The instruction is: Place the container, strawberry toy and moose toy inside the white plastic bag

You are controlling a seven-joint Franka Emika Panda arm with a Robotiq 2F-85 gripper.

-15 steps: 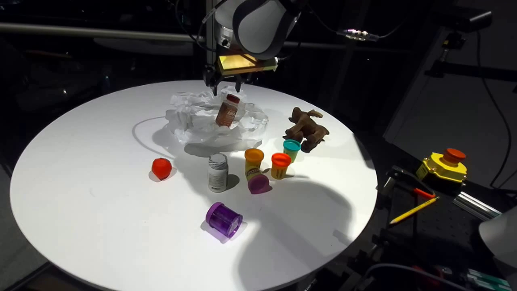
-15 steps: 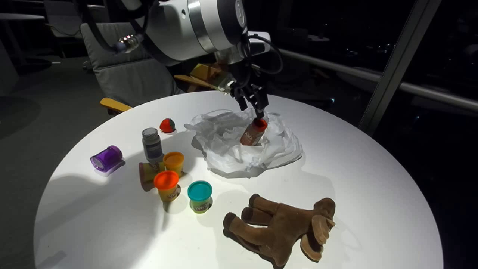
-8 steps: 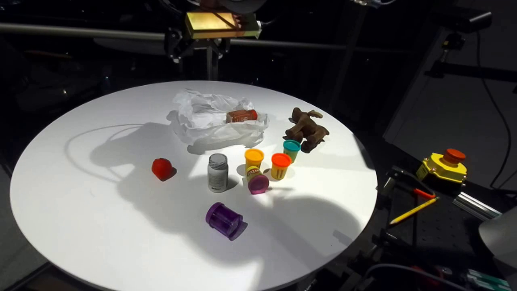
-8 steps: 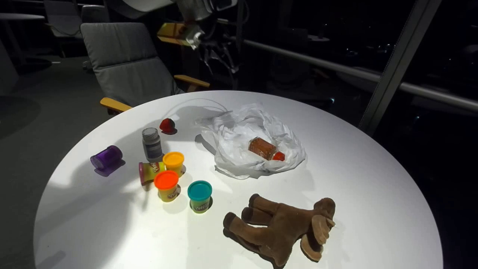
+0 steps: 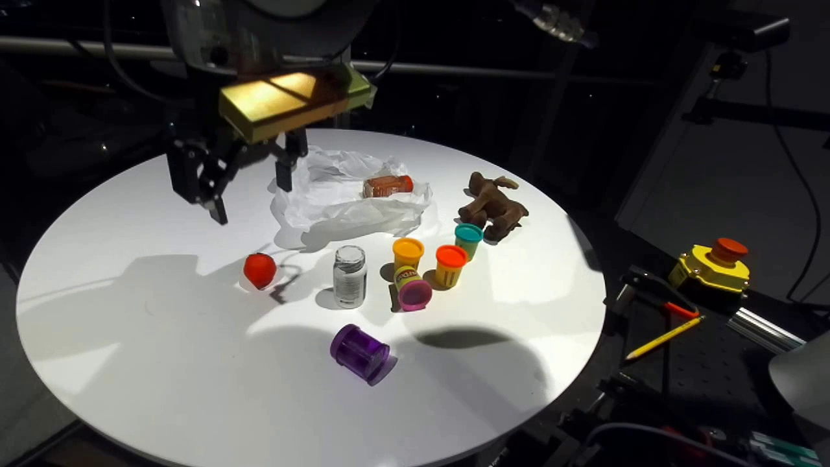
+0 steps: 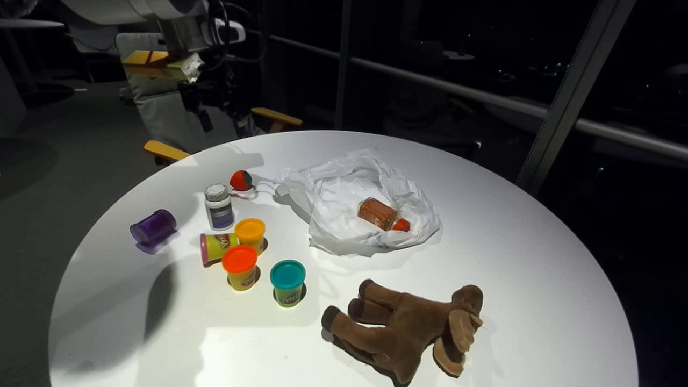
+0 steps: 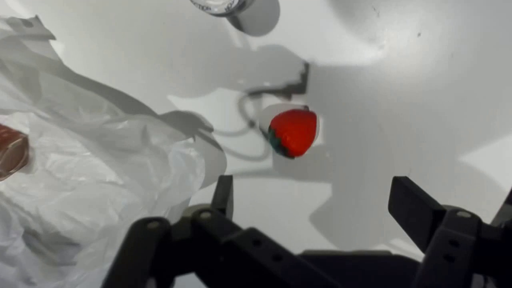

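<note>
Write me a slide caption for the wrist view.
Tool open over the table, strawberry toy lying apart from the white plastic bag, where the container, partly cropped, rests.

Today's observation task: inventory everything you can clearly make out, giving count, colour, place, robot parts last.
table: 1, white, centre
white plastic bag: 1, white, on table
container: 1, brown, lying in the bag
strawberry toy: 1, red, on table
moose toy: 1, brown, on table
tubs: 4, lids teal, orange, red-orange, pink, on table, one lying
bottle: 1, white, beside tubs
purple cylinder: 1, purple, on table
red-topped box: 1, yellow, beside table
pencil: 1, yellow, beside table
armchair: 1, grey, beyond table
railing: 1, grey, beyond table
arm: 1, white, overhead
gripper: 1, black, open, above table
gold block: 1, gold, above gripper
</note>
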